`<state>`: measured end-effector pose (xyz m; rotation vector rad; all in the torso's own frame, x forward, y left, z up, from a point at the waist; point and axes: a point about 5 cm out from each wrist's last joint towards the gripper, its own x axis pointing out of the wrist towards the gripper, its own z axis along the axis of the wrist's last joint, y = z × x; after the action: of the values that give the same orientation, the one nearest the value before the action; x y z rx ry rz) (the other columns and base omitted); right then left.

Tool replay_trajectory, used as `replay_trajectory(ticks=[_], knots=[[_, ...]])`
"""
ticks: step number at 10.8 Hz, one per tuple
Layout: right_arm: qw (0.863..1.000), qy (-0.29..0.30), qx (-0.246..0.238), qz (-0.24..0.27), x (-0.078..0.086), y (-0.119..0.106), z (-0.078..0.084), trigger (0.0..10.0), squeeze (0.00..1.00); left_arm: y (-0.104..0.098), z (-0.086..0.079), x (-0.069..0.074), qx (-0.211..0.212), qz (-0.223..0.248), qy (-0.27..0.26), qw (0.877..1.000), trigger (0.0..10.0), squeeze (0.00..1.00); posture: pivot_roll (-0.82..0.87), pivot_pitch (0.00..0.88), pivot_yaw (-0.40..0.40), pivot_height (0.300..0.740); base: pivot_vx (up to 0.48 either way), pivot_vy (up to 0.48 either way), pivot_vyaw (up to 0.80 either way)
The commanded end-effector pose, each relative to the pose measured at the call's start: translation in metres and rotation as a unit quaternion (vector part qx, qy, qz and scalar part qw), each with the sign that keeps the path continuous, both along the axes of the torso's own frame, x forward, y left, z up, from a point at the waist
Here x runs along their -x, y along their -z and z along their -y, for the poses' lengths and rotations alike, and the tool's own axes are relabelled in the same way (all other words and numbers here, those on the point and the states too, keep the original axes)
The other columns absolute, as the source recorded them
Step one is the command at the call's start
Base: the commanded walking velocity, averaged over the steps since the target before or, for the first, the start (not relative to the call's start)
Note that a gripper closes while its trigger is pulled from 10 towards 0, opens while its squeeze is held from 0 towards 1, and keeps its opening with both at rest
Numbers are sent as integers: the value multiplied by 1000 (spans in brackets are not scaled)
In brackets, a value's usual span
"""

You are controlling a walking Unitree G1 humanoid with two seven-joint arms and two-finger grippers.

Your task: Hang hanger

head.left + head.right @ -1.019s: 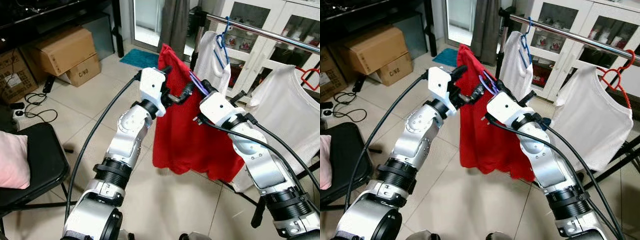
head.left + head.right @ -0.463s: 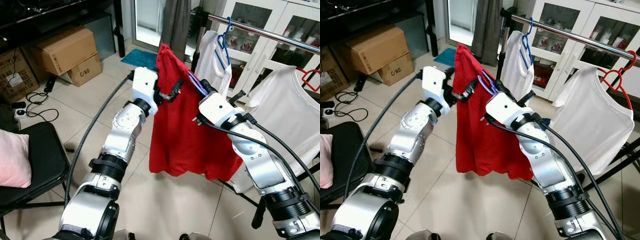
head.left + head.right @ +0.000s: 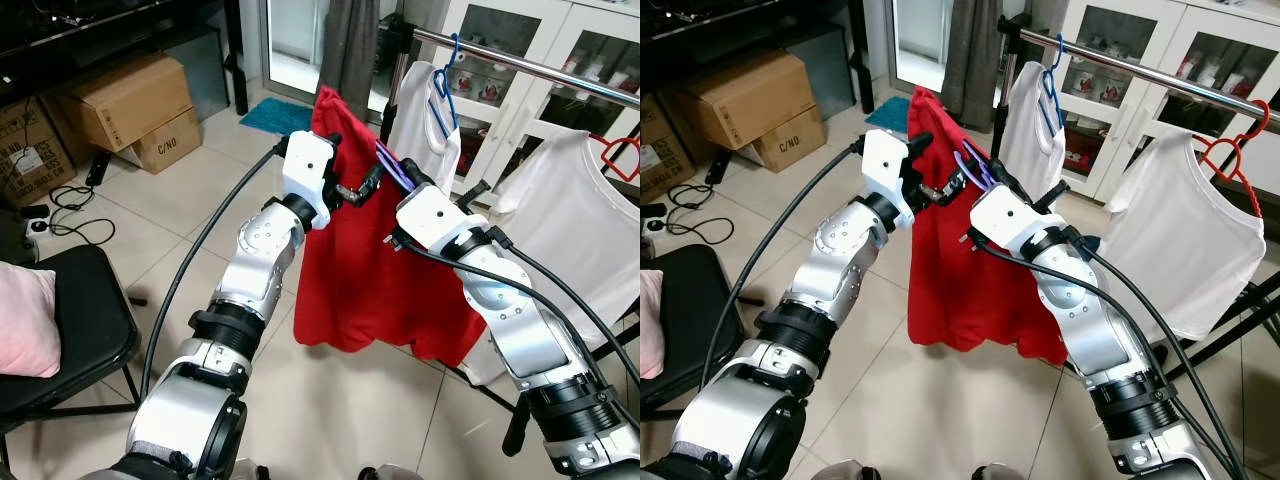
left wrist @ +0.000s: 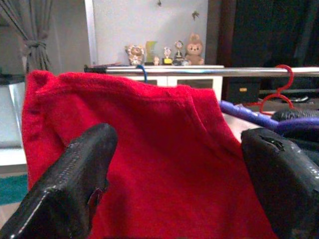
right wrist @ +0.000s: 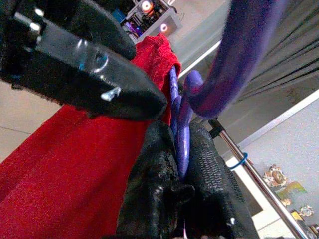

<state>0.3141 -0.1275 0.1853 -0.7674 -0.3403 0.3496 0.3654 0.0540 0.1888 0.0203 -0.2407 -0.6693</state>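
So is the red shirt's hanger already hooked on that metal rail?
No, the purple hanger carrying the red shirt is pinched in the right claw, below and short of the metal rail.

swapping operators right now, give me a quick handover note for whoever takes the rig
Right claw: shut on the purple hanger, holding it up in front of the rail.
Left claw: open, fingers on either side of the upper edge of the red shirt, not gripping it.
Red shirt hangs from the purple hanger, off the floor.
Rail already carries a white shirt on a blue hanger and another on a red hanger.
Done: one shoulder of the shirt is on its hanger, lifted.
Left: get the other shoulder on, raise the hook over the rail, seat it, release.
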Motion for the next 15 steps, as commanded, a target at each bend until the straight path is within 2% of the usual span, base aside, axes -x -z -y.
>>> replay_trajectory(ticks=[1,5,7,9,10,11,13,15], knots=[[1000,-9,-5,24,1,-10,-2,0,0,-10,3,-3,-4,16,6,1000,10000,0,-94,0,-38,740,0,0,0],[999,-19,-3,30,4,-10,-8,0,0,-8,-4,-13,-16,-2,-35,999,10000,0,-100,0,-27,740,0,0,0],[999,-24,12,30,4,-7,-9,0,0,-6,-12,-21,-8,-36,-81,996,10000,0,-98,0,-28,740,0,0,0],[999,-20,15,25,2,-6,-8,0,0,-6,-13,-22,-7,-41,-89,995,10000,0,-94,0,-33,740,0,0,0],[1000,-14,15,21,1,-5,-6,0,0,-6,-9,-20,-11,-39,-79,996,4784,0,-94,0,-32,740,0,0,0],[1000,-8,12,17,0,-4,-4,0,0,-5,-6,-19,-12,-37,-69,997,0,0,-94,0,-32,740,0,0,0],[1000,8,6,9,-4,-3,4,0,0,-1,4,-13,-20,-34,-40,998,0,0,-95,0,-33,740,0,0,0],[1000,10,8,9,-4,-3,6,0,0,4,1,-12,-22,-43,-53,997,0,0,-96,0,-32,740,0,0,0]])
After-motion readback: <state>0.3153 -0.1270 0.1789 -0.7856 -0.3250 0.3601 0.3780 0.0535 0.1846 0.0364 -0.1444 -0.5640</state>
